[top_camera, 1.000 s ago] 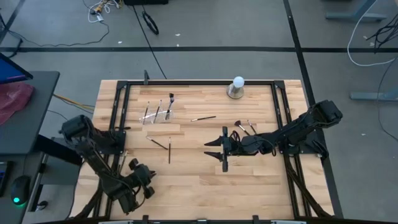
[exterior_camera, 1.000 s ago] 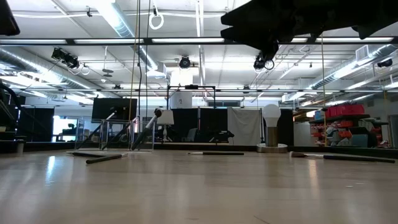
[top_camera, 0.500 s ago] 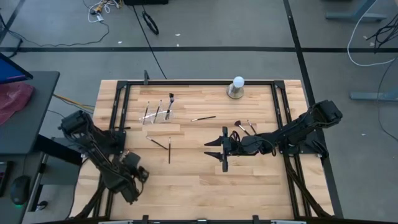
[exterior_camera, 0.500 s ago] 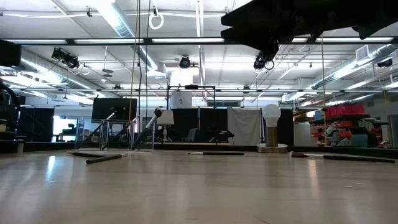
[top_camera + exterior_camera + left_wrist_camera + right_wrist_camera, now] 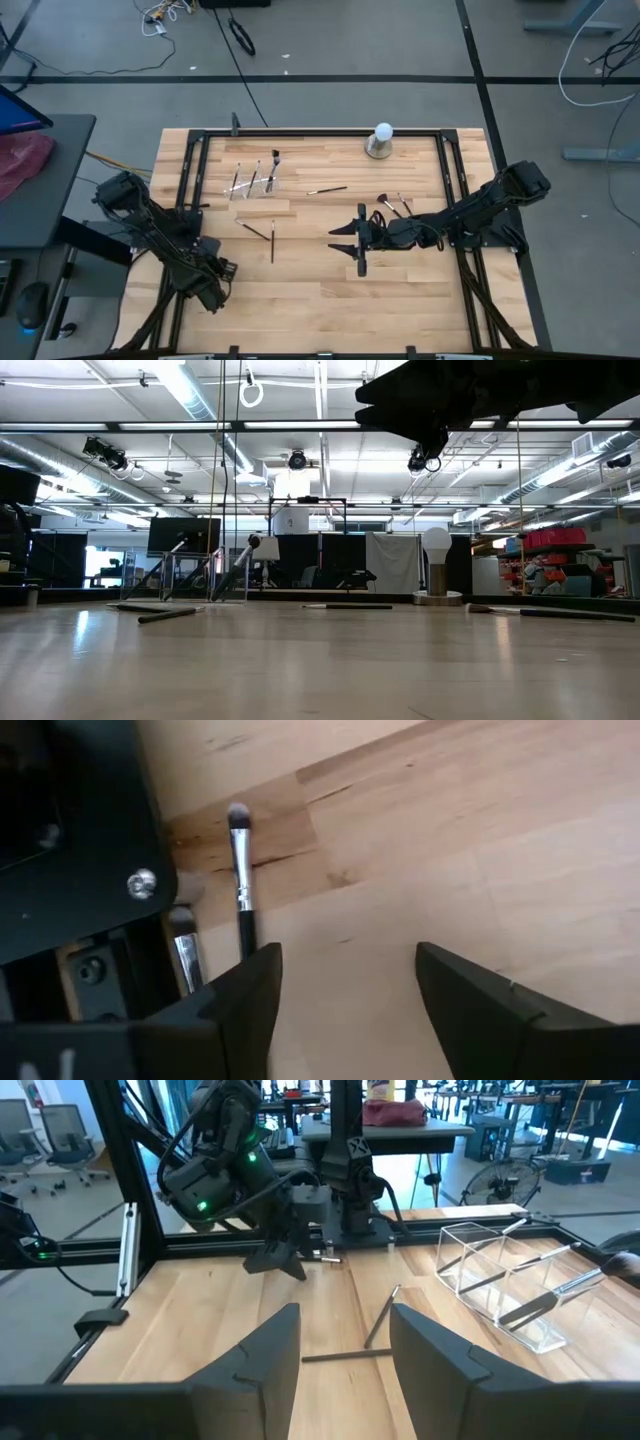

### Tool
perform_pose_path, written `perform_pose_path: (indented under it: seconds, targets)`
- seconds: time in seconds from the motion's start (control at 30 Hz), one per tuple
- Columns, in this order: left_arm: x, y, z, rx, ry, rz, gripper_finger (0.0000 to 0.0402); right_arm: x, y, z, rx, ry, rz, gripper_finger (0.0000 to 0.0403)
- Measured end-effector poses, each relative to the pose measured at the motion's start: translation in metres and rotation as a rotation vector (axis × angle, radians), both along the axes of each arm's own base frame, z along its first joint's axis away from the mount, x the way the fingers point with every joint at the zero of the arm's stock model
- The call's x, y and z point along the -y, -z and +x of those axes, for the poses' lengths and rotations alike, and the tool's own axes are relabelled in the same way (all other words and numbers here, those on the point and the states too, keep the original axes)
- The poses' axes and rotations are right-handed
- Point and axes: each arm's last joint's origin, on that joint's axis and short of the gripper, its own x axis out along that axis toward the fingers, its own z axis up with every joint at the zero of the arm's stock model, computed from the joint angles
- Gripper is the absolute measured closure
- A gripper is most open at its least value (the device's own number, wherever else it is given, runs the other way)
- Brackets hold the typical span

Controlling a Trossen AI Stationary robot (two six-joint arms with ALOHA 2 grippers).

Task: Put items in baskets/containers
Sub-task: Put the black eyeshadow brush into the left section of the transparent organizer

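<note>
Near the desk's left edge, the left pincer [image 5: 213, 283] hangs low with jaws spread and empty — two makeup brushes [image 5: 241, 885] lie on the wood just ahead of it, beside the black frame [image 5: 70, 840]. Mid-desk, the right pincer [image 5: 345, 240] hovers partly open, gripping nothing. Toward the far left corner stands the clear holder [image 5: 253, 181], three brushes leaning inside — others lie scattered.
</note>
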Motion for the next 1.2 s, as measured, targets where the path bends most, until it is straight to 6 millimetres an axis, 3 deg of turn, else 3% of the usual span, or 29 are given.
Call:
perform_pose_path:
  seconds: [0.3, 0.63, 0.8, 1.1, 1.2]
  targets:
    - [-0.021, -0.024, -0.018, -0.008, -0.013, -0.098, 0.0159, 0.0, 0.0, 0.0, 0.0, 0.0, -0.001, 0.0245]
    - [-0.042, 0.005, -0.034, 0.086, -0.035, -0.238, 0.0195, 0.0, 0.001, 0.0, -0.007, -0.002, -0.003, 0.0245]
    - [-0.04, 0.004, -0.033, 0.097, -0.014, -0.228, 0.0241, 0.0, 0.001, 0.0, -0.009, -0.002, -0.003, 0.0245]
    - [-0.038, 0.004, -0.031, 0.155, 0.029, -0.216, 0.0369, 0.0, 0.001, 0.0, -0.013, -0.003, -0.003, 0.0245]
    - [-0.037, 0.004, -0.029, 0.194, 0.077, -0.203, 0.039, -0.001, 0.002, -0.001, -0.018, -0.005, -0.005, 0.0245]
